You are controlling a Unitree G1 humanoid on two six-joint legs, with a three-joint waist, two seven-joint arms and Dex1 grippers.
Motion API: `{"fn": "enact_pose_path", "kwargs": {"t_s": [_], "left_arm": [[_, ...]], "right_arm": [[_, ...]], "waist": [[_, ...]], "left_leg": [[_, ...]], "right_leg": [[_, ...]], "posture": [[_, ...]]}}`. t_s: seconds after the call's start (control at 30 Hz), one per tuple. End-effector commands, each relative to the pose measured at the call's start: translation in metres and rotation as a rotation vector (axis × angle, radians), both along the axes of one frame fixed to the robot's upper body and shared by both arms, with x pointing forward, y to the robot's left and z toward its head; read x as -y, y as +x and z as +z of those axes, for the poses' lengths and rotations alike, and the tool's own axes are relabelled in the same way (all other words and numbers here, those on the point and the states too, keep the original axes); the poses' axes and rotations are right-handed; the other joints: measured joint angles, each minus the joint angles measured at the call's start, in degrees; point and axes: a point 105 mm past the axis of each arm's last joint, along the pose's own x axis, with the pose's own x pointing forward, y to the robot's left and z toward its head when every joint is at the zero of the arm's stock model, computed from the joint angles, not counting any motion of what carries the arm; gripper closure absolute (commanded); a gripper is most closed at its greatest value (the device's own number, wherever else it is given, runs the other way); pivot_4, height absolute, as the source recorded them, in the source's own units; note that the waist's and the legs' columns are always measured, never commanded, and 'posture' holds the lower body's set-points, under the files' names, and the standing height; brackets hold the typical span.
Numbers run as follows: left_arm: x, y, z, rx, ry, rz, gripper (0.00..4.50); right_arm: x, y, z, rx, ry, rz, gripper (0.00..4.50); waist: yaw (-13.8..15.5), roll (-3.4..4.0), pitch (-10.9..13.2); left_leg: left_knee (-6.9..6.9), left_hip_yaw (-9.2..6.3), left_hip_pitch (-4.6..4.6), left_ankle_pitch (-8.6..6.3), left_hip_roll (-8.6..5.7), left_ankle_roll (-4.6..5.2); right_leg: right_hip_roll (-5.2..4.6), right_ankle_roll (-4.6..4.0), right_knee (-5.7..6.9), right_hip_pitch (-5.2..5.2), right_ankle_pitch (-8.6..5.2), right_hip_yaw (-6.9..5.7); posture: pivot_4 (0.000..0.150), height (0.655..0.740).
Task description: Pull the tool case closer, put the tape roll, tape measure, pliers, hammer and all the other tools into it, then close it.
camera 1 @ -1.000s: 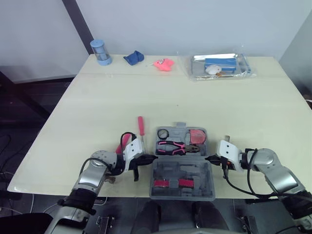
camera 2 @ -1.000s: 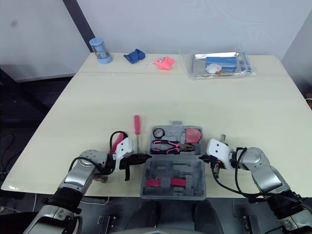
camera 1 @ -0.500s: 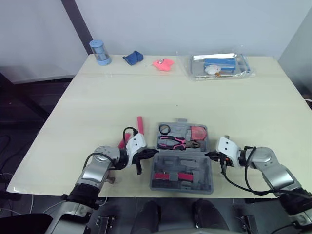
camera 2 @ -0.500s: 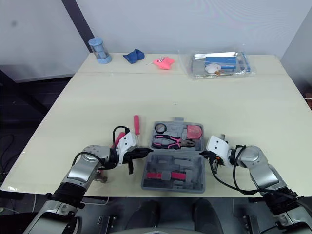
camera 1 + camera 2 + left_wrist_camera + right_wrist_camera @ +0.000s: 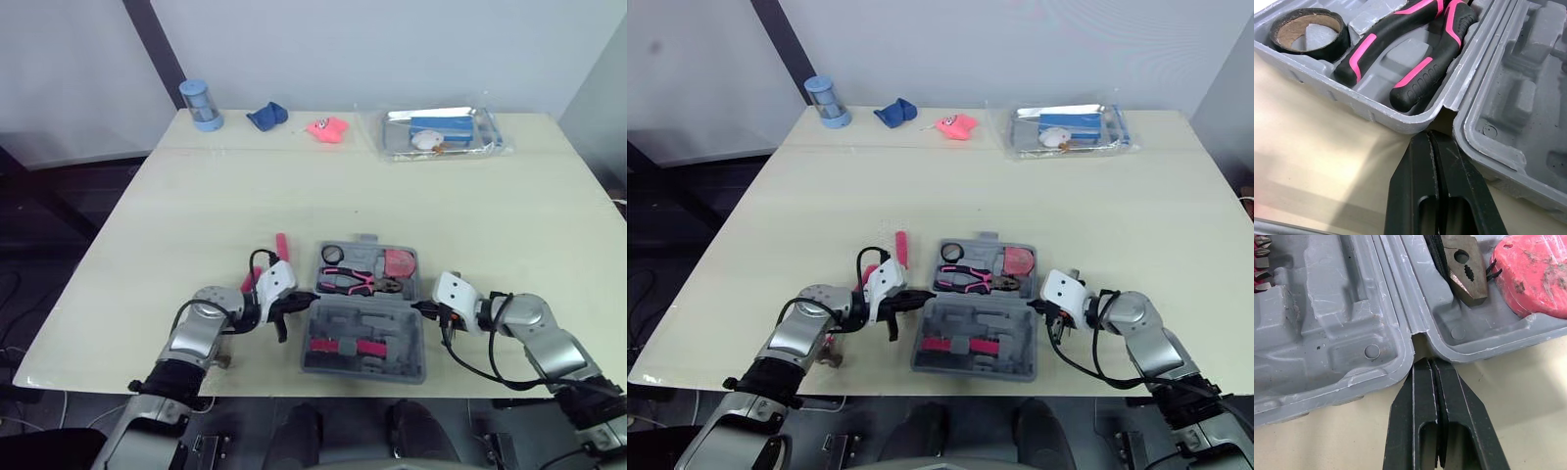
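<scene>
One tool case (image 5: 392, 333); one pliers (image 5: 355, 284); one tape roll (image 5: 332, 256); one tape measure (image 5: 397, 264); one screwdriver (image 5: 282, 244).

No legible text, no readable labels, brands or numbers, none on the tool case (image 5: 364, 325)

Silver-grey rounded shells cover the left arm (image 5: 199, 333) and right arm (image 5: 544, 333), each capped by a white boxy wrist block. Black cables loop off both wrists. The left gripper (image 5: 1429, 134) and right gripper (image 5: 1426, 361) show matte black tapered fingers with slotted cut-outs.
</scene>
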Motion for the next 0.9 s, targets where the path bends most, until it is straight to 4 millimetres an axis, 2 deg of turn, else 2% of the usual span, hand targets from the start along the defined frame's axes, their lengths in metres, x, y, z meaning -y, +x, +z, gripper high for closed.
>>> {"fn": "enact_pose_path", "kwargs": {"t_s": [0.03,0.5,0.9], "left_arm": [[0.018,-0.002,0.009,0.044,-0.034,-0.077,4.47],[0.016,-0.003,0.005,0.033,-0.027,-0.076,4.47],[0.014,-0.003,0.004,0.034,-0.023,-0.076,4.47]], "right_arm": [[-0.016,0.005,0.015,0.068,0.049,0.042,4.5],[-0.019,0.015,0.018,0.119,0.066,0.016,4.5],[-0.021,0.015,0.016,0.12,0.07,0.018,4.5]], "waist": [[0.03,0.0,0.0],[0.03,0.0,0.0],[0.03,0.0,0.0]], "left_leg": [[0.0,0.0,0.0,0.0,0.0,0.0],[0.0,-0.01,0.0,0.0,0.0,0.0],[0.0,-0.01,0.0,0.0,0.0,0.0]], "right_leg": [[0.0,0.0,0.01,0.0,0.0,0.0],[0.0,0.0,0.01,0.0,0.0,0.0],[0.0,0.0,0.01,0.0,0.0,0.0]], "posture": [[0.15,0.74],[0.15,0.74],[0.15,0.74]]}}
